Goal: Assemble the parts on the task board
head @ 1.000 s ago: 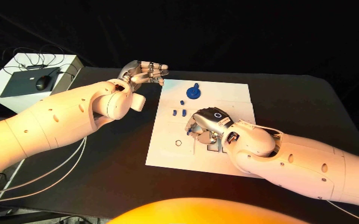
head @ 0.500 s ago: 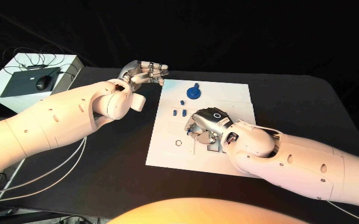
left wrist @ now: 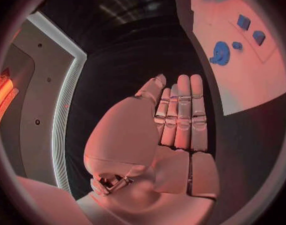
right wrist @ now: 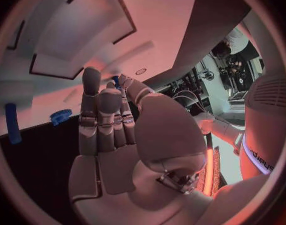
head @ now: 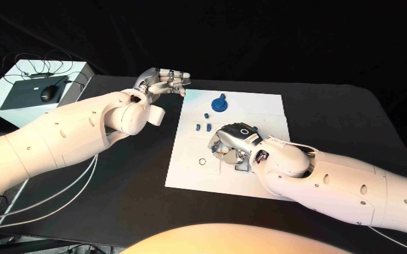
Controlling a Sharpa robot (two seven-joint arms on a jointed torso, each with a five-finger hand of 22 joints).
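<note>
Right hand [head: 230, 143] low over the middle of the task board [head: 263, 106], centre of the head frame, palm down. Right wrist view: fingers [right wrist: 92, 116] curled and close together, thumb tip at the fingertips; a speck of blue shows between thumb and fingers. Cannot tell whether it pinches a part or holds nothing.

Left hand [head: 163, 82] upper left of centre in the head frame, over the black table [head: 339, 113], just beside the board's upper left corner, not touching it. Fingers [left wrist: 182, 116] straight, side by side, nothing in the palm.

Parts on the board:
- round blue part with a knob [head: 220, 104], upper area, above the right hand.
- small blue peg [head: 207, 116] just below and left of it.
- two short blue pieces [head: 203, 127] side by side, lower still, near the right hand's fingertips.
- Small thin ring [head: 203, 161] in the lower left of the board.

Grey box [head: 34, 89] with a black mouse [head: 49, 93], far left edge of the frame.
</note>
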